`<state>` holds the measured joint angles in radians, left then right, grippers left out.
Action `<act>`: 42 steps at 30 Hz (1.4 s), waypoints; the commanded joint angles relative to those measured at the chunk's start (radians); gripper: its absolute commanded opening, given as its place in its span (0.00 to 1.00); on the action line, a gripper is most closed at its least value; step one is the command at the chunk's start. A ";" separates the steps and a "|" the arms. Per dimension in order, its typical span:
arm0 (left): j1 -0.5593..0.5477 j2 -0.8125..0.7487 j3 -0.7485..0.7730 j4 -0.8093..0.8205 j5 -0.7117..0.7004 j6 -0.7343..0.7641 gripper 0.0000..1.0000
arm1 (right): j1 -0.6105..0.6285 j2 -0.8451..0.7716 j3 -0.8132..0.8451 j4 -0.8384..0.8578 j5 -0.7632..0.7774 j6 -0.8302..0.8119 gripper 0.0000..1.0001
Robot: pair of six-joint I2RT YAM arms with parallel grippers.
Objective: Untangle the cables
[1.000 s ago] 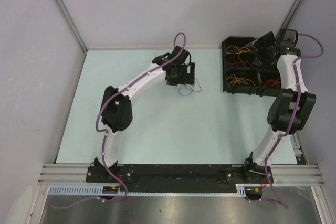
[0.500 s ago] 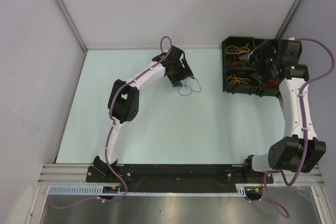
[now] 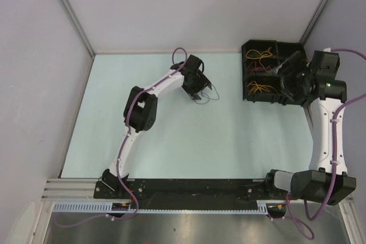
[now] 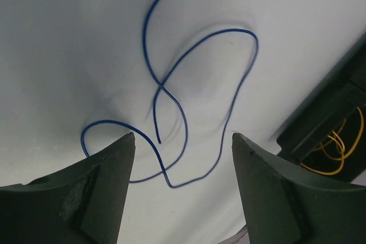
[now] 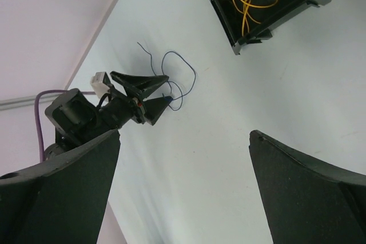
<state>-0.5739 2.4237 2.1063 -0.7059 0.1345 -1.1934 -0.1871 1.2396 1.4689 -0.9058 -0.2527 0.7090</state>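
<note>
A dark blue cable point(image 3: 207, 96) lies in loose loops on the pale table, apart from the others. My left gripper point(image 3: 200, 91) hovers low over it, open. In the left wrist view the blue cable point(image 4: 162, 86) crosses itself just ahead of the gripper point(image 4: 182, 135), and part of it lies between the fingers. Yellow cables point(image 3: 258, 55) lie bundled in a black bin point(image 3: 245, 72) at the back right. My right gripper point(image 3: 289, 70) hangs above that bin, wide open and holding nothing. In the right wrist view the right gripper point(image 5: 185, 132) looks across at the left gripper point(image 5: 168, 88) and the blue cable point(image 5: 193, 75).
The black bin has several compartments, and more yellow wire point(image 3: 260, 88) fills its near one. Its corner point(image 4: 331, 118) shows at the right of the left wrist view. Grey walls close in the table at the back and both sides.
The right arm has swung outward to the right, its gripper easing back from over the bin. The left arm has folded closer to the blue cable and its jaws have narrowed a little.
</note>
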 commanded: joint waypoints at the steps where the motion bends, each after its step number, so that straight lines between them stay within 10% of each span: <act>1: -0.004 0.037 0.032 -0.015 0.000 -0.077 0.72 | -0.037 -0.026 -0.010 -0.030 -0.017 -0.042 1.00; 3: -0.004 0.046 0.027 0.006 0.016 -0.084 0.69 | -0.049 -0.025 -0.010 -0.033 -0.023 -0.049 1.00; 11: -0.001 0.077 0.047 0.066 0.053 -0.042 0.00 | -0.054 -0.003 -0.010 -0.042 -0.031 -0.069 1.00; 24: 0.000 -0.230 -0.176 0.307 0.306 0.207 0.00 | 0.027 0.158 -0.010 0.073 -0.374 -0.045 1.00; 42: -0.021 -0.620 -0.448 0.336 0.372 0.238 0.00 | 0.254 0.291 -0.013 0.125 -0.422 -0.143 0.98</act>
<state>-0.5823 1.8820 1.7035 -0.4011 0.4793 -0.9588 0.0406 1.5280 1.4536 -0.8440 -0.6266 0.5861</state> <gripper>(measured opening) 0.011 0.989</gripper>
